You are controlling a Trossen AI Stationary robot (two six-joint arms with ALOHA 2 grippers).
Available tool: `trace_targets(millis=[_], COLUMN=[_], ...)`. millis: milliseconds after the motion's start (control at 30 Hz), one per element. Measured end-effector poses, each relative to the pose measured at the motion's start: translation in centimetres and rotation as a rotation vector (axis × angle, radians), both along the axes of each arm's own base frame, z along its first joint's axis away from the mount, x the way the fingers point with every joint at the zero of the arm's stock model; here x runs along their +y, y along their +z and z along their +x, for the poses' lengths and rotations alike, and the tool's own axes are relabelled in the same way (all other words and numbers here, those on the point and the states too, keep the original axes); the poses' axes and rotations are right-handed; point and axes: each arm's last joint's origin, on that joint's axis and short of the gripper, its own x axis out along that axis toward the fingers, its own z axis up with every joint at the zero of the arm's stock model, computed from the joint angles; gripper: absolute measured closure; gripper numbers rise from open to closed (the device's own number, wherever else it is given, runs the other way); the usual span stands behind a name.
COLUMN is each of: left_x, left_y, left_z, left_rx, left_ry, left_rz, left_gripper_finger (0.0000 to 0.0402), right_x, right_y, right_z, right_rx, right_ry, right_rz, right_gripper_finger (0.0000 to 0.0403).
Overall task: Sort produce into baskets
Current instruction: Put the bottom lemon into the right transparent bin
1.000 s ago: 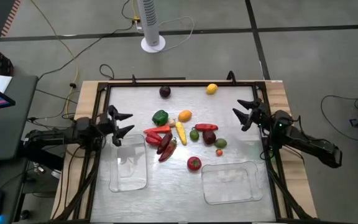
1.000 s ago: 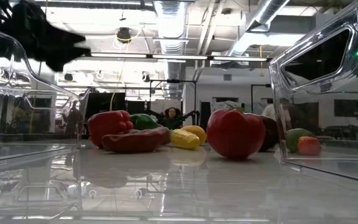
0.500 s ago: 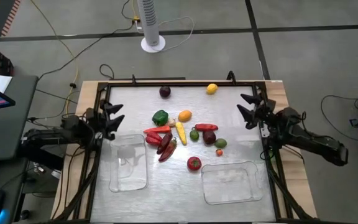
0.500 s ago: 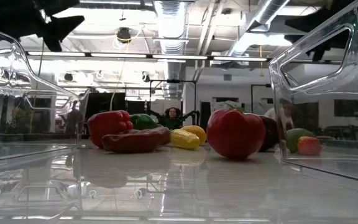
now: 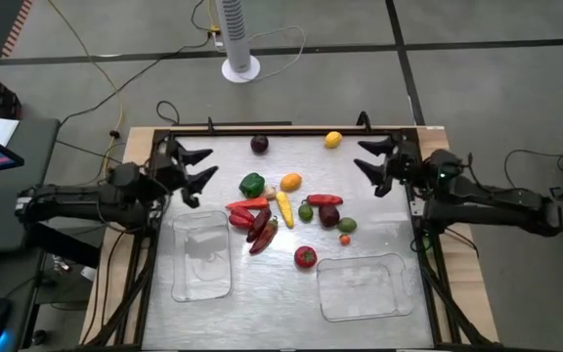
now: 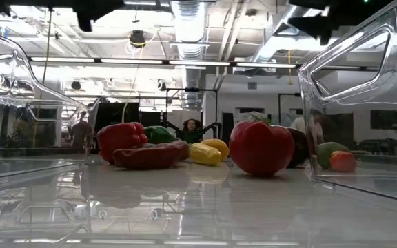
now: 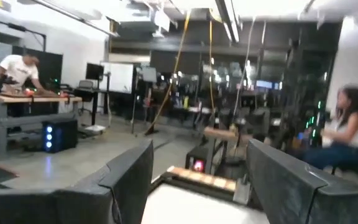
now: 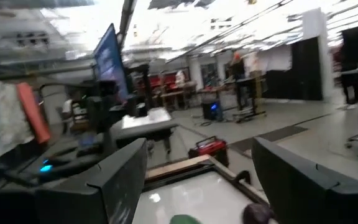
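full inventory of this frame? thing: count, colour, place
Trays: 2, clear, both empty; left tray, right tray, near edge of the table.
Green pepper: 1, left of centre.
Orange: 1, centre.
Lemon: 1, yellow, far edge.
Dark purple piece: 1, far edge.
Tomato: 1, red, between trays.
Red peppers: several, red and dark red, centre cluster.
Yellow pepper: 1, centre.
Limes: 2, green;.
White fan base: 1, floor beyond table.
Left gripper: open, above table's left side.
Right gripper: open, above the right side.
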Motion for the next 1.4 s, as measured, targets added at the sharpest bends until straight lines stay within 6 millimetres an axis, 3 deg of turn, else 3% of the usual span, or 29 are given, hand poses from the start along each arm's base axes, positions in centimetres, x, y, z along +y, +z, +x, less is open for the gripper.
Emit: trace_targets(millis=[100, 267, 533, 933, 1167, 1400], left_x=[0.1, 0.2, 0.4, 0.3, 0.0, -0.4], left_y=[0.0, -1.8, -3.2, -3.2, -1.0, -0.6], left_z=[1.7, 3.8, 5.1, 4.8, 3.0, 1.5], left_rx=[0.061, 0.171, 0.255, 0.263, 0.351, 0.402], left_ry=[-0.003, -0.04, -0.023, -0.045, -0.05, -0.05], left_rz=[0.006, -0.027, -0.043, -0.064, -0.08, -0.076], left_gripper_finger=[0.0162, 0.0162, 0.0162, 0.0162, 0.0162, 0.0162], right_x=[0.2, 0.0, -1.1, -3.0, -5.1, -6.2], right_y=[-0.4, -2.1, -4.3, -8.1, -8.9, -9.9], right_z=[1.8, 5.1, 10.2, 17.6, 20.4, 22.9], right_rx=[0.05, 0.205, 0.428, 0.681, 1.065, 1.255], right_ry=[-0.012, -0.052, -0.05, -0.061, -0.038, 0.064], right_rz=[0.001, -0.002, -0.013, -0.098, -0.054, -0.03], right_gripper_finger=[0.0086, 0.0086, 0.0086, 0.0064, 0.001, 0.0017])
